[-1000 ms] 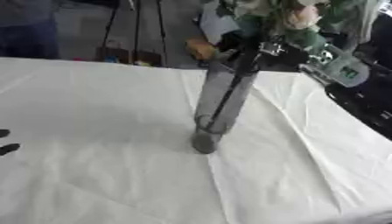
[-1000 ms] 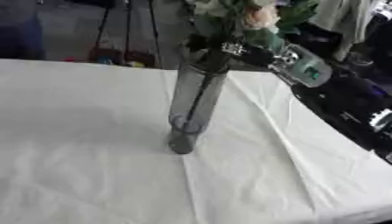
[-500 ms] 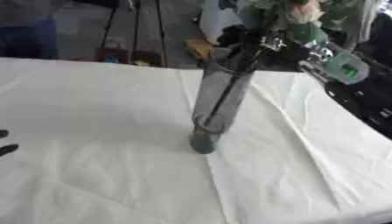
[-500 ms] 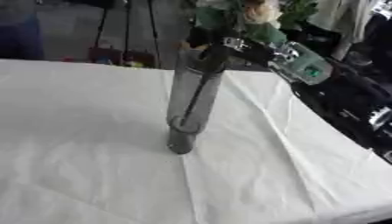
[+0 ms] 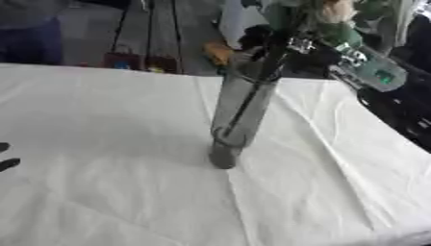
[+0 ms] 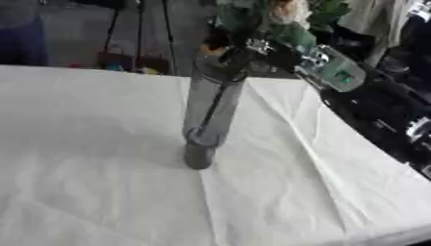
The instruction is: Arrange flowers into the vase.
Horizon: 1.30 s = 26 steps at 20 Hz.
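A tall grey see-through vase (image 5: 240, 108) stands upright in the middle of the white tablecloth (image 5: 101, 110). A bunch of flowers (image 6: 282, 14) with green leaves and a pale bloom hangs over its mouth. One dark stem (image 5: 248, 103) runs slanting down inside the vase towards its base. My right hand (image 5: 282, 41) comes in from the upper right and is curled round the stems just above the rim. Of my left hand (image 5: 6, 163), only dark fingertips show at the left edge, straight and spread above the cloth.
The cloth has creases running from the vase towards the near and far edges. Past the far table edge stand dark tripod legs (image 5: 139, 29) and an orange thing (image 5: 217, 52). Dark equipment (image 6: 379, 110) lines the right side.
My right hand has barely moved with the bunch, still over the vase mouth. The vase and my left hand have stayed put.
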### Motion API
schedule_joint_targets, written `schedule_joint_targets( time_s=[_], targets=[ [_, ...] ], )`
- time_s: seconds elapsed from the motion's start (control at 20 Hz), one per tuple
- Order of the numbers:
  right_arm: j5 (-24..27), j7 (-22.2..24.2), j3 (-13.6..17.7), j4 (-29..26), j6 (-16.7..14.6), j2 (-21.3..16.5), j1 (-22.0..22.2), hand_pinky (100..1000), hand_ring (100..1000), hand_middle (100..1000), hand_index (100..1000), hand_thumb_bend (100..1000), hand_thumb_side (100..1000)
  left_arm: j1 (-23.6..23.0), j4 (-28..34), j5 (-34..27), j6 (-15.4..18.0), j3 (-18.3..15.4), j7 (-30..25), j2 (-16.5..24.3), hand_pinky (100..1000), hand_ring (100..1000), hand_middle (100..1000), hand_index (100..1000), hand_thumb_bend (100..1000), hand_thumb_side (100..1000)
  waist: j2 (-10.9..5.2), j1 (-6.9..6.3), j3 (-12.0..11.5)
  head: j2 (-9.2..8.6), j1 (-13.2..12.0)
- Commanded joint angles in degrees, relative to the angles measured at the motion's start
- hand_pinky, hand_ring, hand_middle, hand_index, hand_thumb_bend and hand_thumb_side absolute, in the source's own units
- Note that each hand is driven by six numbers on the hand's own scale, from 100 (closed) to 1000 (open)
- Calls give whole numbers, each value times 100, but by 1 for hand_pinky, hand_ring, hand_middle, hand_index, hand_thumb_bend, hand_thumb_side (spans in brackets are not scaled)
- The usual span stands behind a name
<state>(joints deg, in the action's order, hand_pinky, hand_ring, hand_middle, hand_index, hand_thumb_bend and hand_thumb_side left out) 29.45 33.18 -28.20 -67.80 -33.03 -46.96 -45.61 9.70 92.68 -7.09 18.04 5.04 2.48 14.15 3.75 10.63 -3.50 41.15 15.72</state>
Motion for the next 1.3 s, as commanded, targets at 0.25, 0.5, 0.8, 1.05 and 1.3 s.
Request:
schedule_joint_targets(
  time_s=[0.25, 0.5, 0.8, 1.05, 1.3],
  targets=[
    [322, 1878, 203, -421, -1894, -247, -184, 838, 945, 916, 1000, 100, 1000, 62, 52, -8, 4, 1, -10, 40, 723, 952, 670, 808, 934, 772, -93, -29, 34, -26, -5],
    [267, 1878, 205, -503, -1894, -266, -194, 859, 953, 925, 1000, 100, 1000, 59, 48, -5, 5, 4, -13, 38, 723, 952, 670, 808, 933, 772, -101, -20, 38, -28, -3],
    [-149, 1878, 144, -437, -1894, -248, -232, 924, 980, 946, 1000, 100, 1000, 45, 40, -5, 4, 6, -17, 42, 723, 951, 670, 808, 933, 772, -114, -6, 28, -25, 6],
    [-463, 1878, 294, -516, -1894, -226, -295, 977, 1000, 982, 1000, 151, 1000, 34, 35, -8, 6, 4, -16, 42, 723, 951, 670, 808, 933, 772, -120, 0, 47, -22, 5],
    [-647, 1878, 423, -489, -1894, -200, -321, 984, 1000, 993, 1000, 168, 1000, 31, 33, -10, 8, 2, -15, 40, 723, 951, 670, 808, 933, 772, -117, -1, 57, -23, 5]
  ],
)
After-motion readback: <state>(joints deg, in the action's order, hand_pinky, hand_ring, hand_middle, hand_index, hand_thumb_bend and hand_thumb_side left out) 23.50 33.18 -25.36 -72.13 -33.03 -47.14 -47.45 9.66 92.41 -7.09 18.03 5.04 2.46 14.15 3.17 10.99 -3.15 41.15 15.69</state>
